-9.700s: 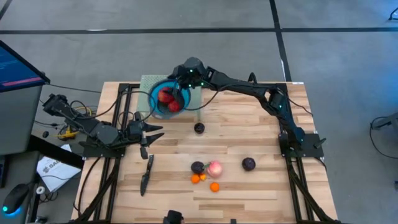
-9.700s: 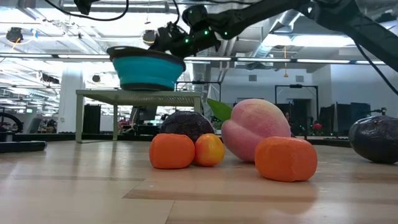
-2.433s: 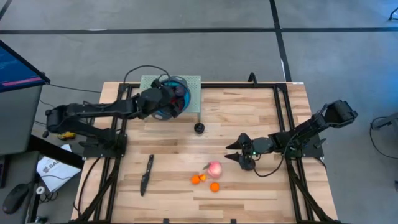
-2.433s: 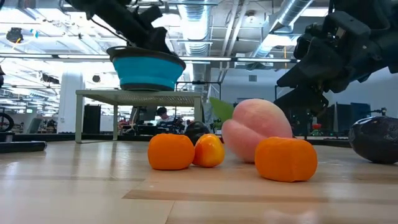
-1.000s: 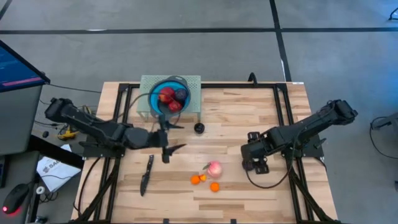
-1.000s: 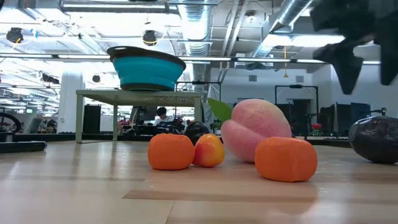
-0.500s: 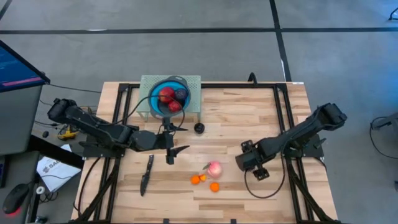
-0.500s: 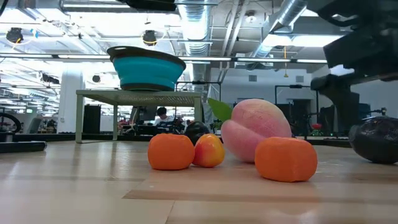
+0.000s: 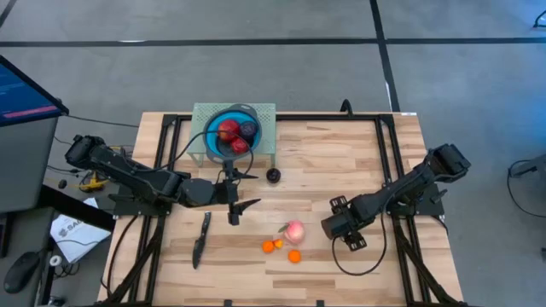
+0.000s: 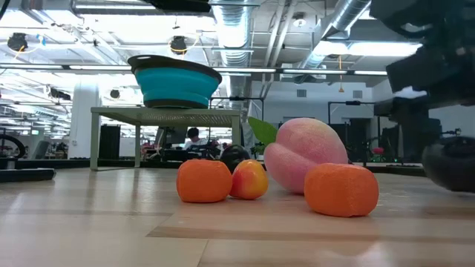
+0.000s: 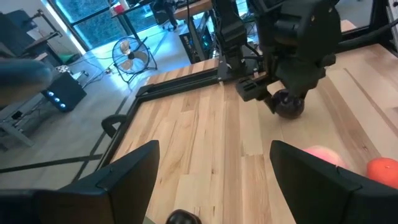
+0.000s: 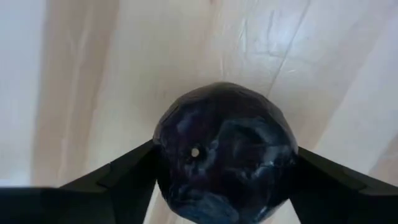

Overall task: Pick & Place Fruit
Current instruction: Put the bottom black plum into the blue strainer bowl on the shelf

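A dark purple fruit lies on the wooden table right of the middle. My right gripper stands over it and hides it in the high view; the left wrist view shows the same fruit under that gripper. Near the front edge lie a pink fruit and small orange ones. One small dark fruit sits alone. The blue bowl on a green rack holds red and dark fruit. My left gripper hovers open below the bowl, holding nothing. My right gripper has the dark purple fruit between its two fingers, one finger on each of two opposite sides. The fingers come from above, pointing down. The fruit's underside seems to be on the table still.
A long black knife lies near the left front. The green rack stands at the far edge. Black frame rails run along both sides of the table. Bare wood lies between the two arms.
My right gripper has come down and moved a long way toward the table's near right, over the dark purple fruit. My left gripper has drifted slightly toward the right.
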You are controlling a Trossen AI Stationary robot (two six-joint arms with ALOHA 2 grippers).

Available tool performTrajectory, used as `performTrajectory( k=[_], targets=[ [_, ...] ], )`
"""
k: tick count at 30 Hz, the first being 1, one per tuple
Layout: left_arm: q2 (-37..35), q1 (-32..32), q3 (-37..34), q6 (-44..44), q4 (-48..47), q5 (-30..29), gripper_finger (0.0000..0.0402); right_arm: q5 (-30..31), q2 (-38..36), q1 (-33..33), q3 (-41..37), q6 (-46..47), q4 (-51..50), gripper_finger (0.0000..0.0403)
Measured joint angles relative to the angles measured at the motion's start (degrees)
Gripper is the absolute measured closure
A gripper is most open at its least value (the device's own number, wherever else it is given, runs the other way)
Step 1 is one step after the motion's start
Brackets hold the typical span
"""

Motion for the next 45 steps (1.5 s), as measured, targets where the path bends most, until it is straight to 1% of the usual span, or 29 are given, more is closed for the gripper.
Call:
performTrajectory(
  k=[3,7,9,12,15,18,20,21,24,26,28,31,34,38,40,43,45],
  targets=[
    [-1.6,-1.3,-0.02,-0.26,0.3,-2.32,0.0103,-0.06,-1.45,-0.42,1.0,2.03,0.5,0.0124],
    [-5.52,-4.11,-0.02,-1.44,0.04,-5.32,0.0103,-0.12,-4.3,-2.37,2.99,3.76,1.13,0.0133],
    [-8.11,-6.08,-0.02,-2.85,0.14,-6.46,0.0103,0.23,-5.9,-4.39,5.41,3.76,1.28,0.0134],
    [-11.94,-9.85,-0.02,-5.26,-1.55,-8.35,0.0103,3.08,-8.35,-8.42,10.84,1.87,4.74,0.0135],
    [-15.0,-13.5,-0.6,-8.54,-4.13,-14.11,0.0103,5.87,-9.94,-13.41,16.77,-3.32,13.32,0.0136],
    [-17.28,-15.98,-3.58,-12.08,-4.92,-23.56,0.0103,5.84,-9.7,-19.94,22.19,-8.85,25.11,0.0136],
    [-18.63,-16.96,-5.76,-15.06,-5.1,-29.28,0.0103,5.07,-7.85,-24.68,25.67,-11.65,30.74,0.0136],
    [-19.38,-17.41,-6.73,-17.0,-5.1,-31.74,0.0103,3.71,-6.54,-27.1,27.22,-12.52,32.63,0.0136],
    [-21.65,-18.16,-9.24,-21.75,-5.08,-36.96,0.0103,-3.65,-0.68,-33.46,32.04,-13.18,39.51,0.0137],
    [-23.01,-18.22,-10.63,-22.94,-4.81,-38.77,0.0103,-8.68,4.4,-36.55,35.78,-12.57,42.73,0.0137],
    [-24.45,-18.22,-12.12,-22.99,-4.98,-39.96,0.0103,-11.45,10.11,-38.59,39.87,-12.37,43.03,0.0137],
    [-26.07,-18.09,-13.76,-24.05,-4.87,-41.0,0.0103,-11.96,18.23,-40.42,46.22,-12.53,42.63,0.0137],
    [-26.82,-18.13,-14.9,-25.71,-4.8,-41.01,0.0103,-12.09,24.39,-41.43,51.65,-11.63,42.55,0.0137],
    [-26.77,-18.14,-15.9,-27.44,-4.76,-40.97,0.0103,-15.66,29.51,-41.86,55.94,-10.36,41.4,0.0137],
    [-26.65,-18.12,-16.14,-28.43,-4.6,-41.0,0.0103,-17.64,30.86,-41.83,57.4,-10.34,39.03,0.0137],
    [-26.6,-18.14,-16.35,-28.65,-4.67,-40.98,0.0103,-18.16,32.42,-41.62,59.11,-10.3,37.52,0.0135],
    [-26.63,-18.14,-16.35,-28.64,-4.53,-41.0,0.0103,-18.16,33.06,-41.57,59.49,-10.26,36.78,0.0126]
  ],
)
